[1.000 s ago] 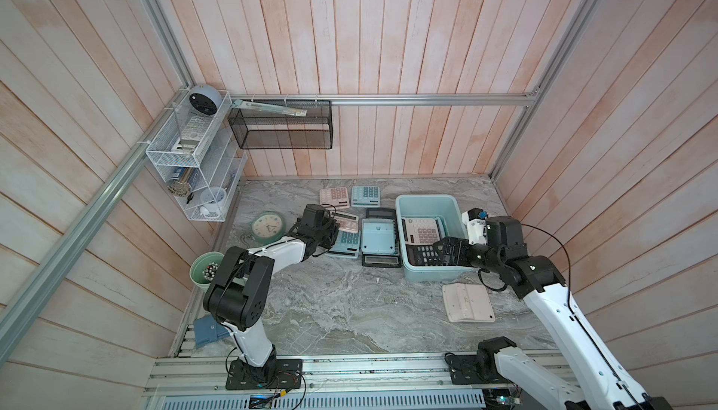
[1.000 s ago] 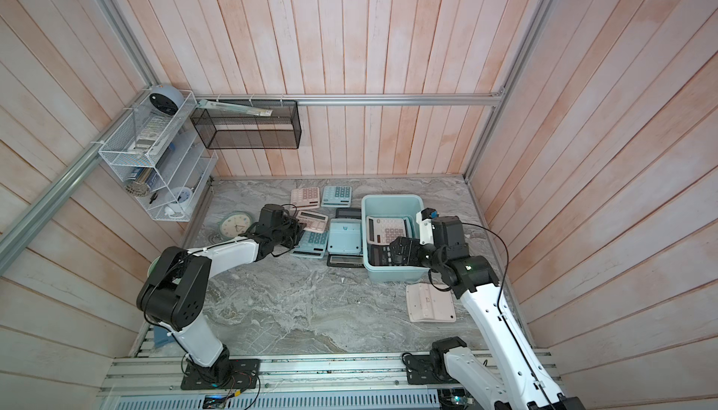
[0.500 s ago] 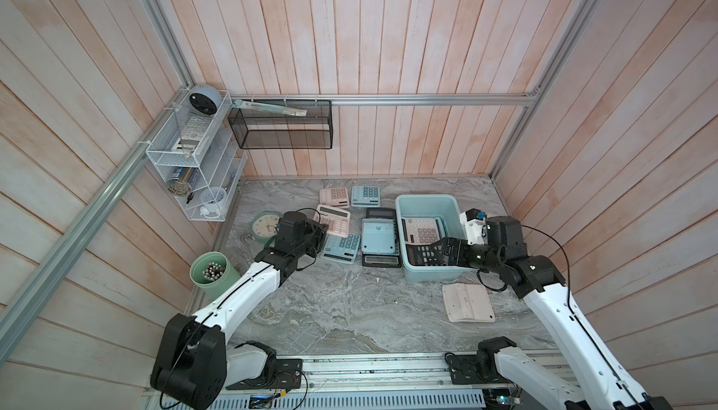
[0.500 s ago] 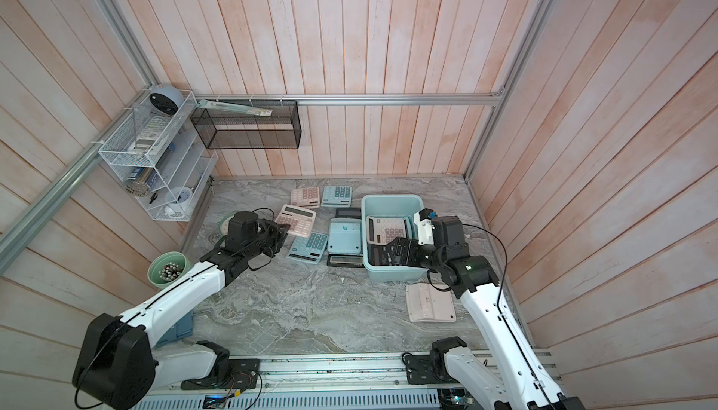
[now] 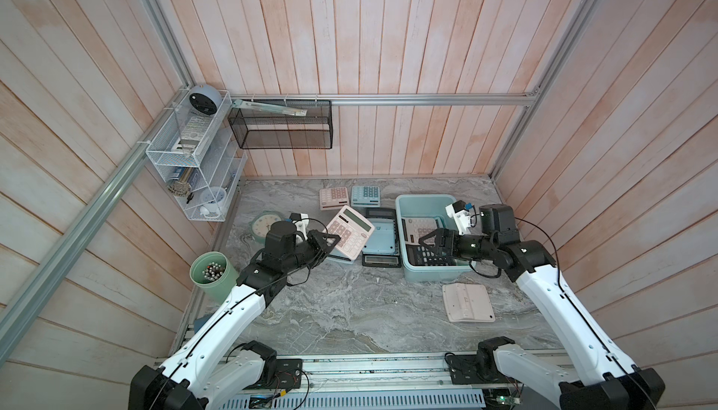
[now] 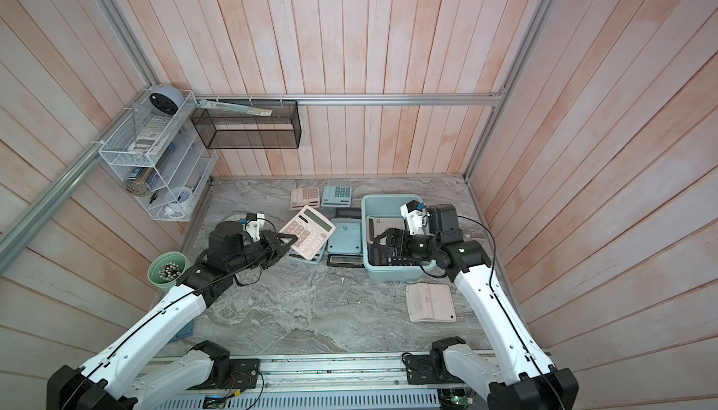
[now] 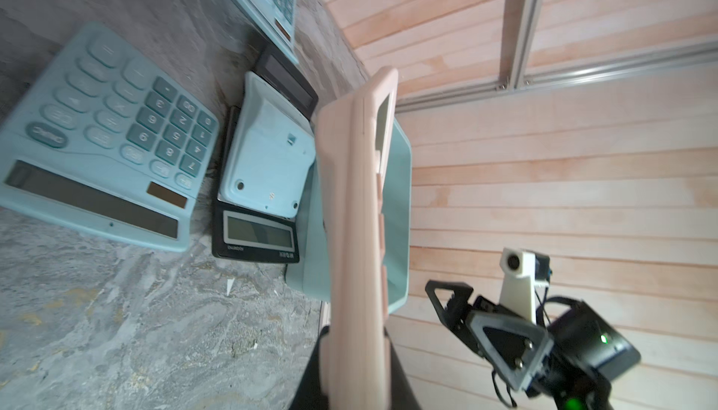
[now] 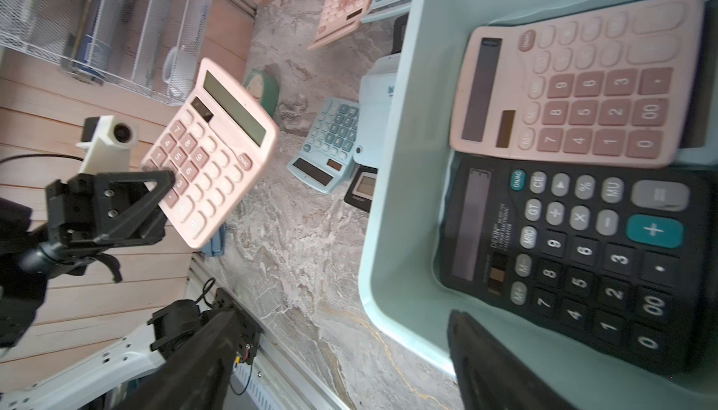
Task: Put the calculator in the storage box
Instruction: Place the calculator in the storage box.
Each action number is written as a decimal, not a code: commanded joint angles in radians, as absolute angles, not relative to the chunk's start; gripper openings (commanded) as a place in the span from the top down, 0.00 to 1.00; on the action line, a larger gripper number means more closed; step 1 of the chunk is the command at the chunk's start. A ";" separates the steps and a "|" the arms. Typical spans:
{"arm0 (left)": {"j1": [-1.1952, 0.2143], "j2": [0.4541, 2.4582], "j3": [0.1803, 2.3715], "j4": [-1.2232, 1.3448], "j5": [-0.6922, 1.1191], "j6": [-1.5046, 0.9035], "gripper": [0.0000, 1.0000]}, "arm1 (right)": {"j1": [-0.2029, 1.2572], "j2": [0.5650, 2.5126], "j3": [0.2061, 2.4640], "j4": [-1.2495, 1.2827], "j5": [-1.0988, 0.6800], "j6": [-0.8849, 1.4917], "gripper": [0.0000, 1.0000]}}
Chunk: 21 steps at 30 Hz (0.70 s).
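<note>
Pinched pink calculator (image 5: pixel 351 231) by its key-end edge w/ left gripper (image 5: pixel 329 245), jaws shut tight on the thin casing. Held it clear of marble table (image 5: pixel 349 311), tilted, display end raised and aimed toward storage box (image 5: pixel 435 274). Had not reached box: hung just left of it, above teal calculator (image 7: pixel 101 136) lying keys-up on table. Gripped at edge prob. b/c flat body gave no other purchase. Left long display end free for right gripper to take. Showed edge-on in left wrist view, w/ box wall close behind.

Brought right gripper (image 5: pixel 431 246) over box's near half, jaws spread wide, nothing between them. Hovered above black calculator (image 8: pixel 582 252) and second pink calculator (image 8: pixel 582 85), both flat on box floor, keys up, overlapped at one edge. Moved in to take calculator's free display end from left gripper.

Left other stock out on table: small pink calc (image 5: pixel 334 197) and small teal calc (image 5: pixel 365 195) side by side at back, face-down teal calc (image 5: pixel 379 235) stacked on black desk calc (image 5: pixel 380 259) beside box, pale pink calc (image 5: pixel 468 303) face-down near right arm. Stood green pen cup (image 5: pixel 213 276) well apart at table's left edge, no part in job.
</note>
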State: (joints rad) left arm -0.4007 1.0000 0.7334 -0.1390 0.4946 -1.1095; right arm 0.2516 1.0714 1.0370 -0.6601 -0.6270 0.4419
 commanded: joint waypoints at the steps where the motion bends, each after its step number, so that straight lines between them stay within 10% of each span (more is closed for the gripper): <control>1: -0.410 0.974 0.692 -0.005 0.674 -1.076 1.00 | 0.240 1.099 1.065 -0.599 -0.771 0.447 0.18; 21: -0.440 1.007 0.613 0.223 0.880 -1.172 1.00 | 0.374 1.216 1.032 -0.364 -0.943 0.540 0.50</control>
State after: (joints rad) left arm -0.4355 0.9974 0.6258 0.1658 0.8471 -1.1744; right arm 0.3576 1.2144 1.0103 -0.3862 -0.9241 0.5537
